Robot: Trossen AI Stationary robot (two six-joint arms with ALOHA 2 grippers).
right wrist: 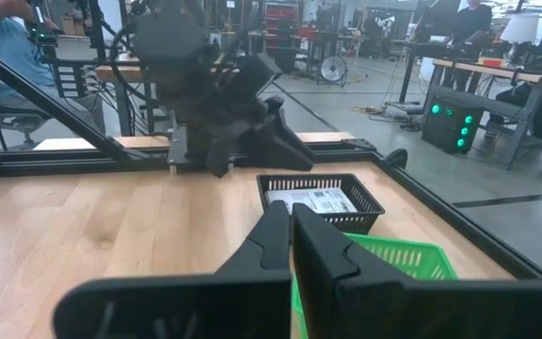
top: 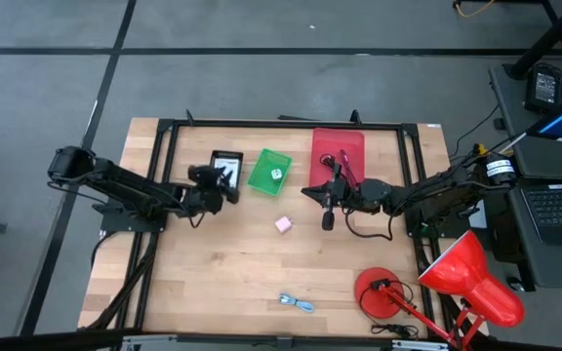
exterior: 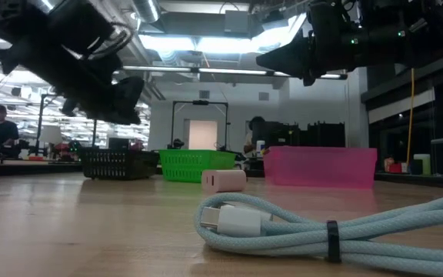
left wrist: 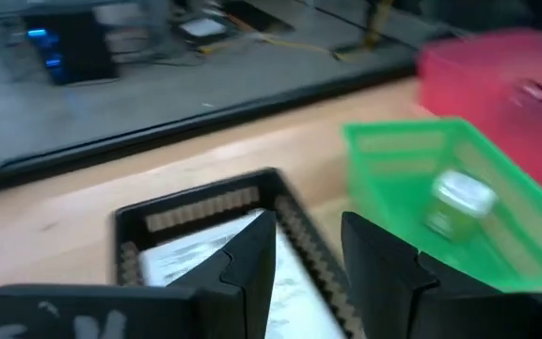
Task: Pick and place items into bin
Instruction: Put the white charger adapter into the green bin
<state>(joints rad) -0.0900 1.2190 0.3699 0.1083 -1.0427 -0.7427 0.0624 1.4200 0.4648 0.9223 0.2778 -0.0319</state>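
Note:
My left gripper [left wrist: 309, 228] is open and hovers over the black basket [top: 225, 162], where a white printed packet [left wrist: 200, 252] lies. The green bin [top: 268, 170] beside it holds a pale die [left wrist: 459, 198]. Cords lie in the red bin [top: 338, 154]. My right gripper [right wrist: 286, 213] is shut with nothing between its fingers. It hangs above the table near the red bin's near edge [top: 310, 192], pointing toward the green bin. A pink cube [top: 283, 224] rests on the wood in the middle. A blue-white coiled cable [top: 298, 303] lies near the near edge.
A red desk lamp [top: 468, 278] with its round base [top: 377, 292] stands at the table's near right corner. A black frame [top: 261, 124] runs around the far edge and sides. Bare wood lies between the pink cube and the cable [exterior: 298, 227].

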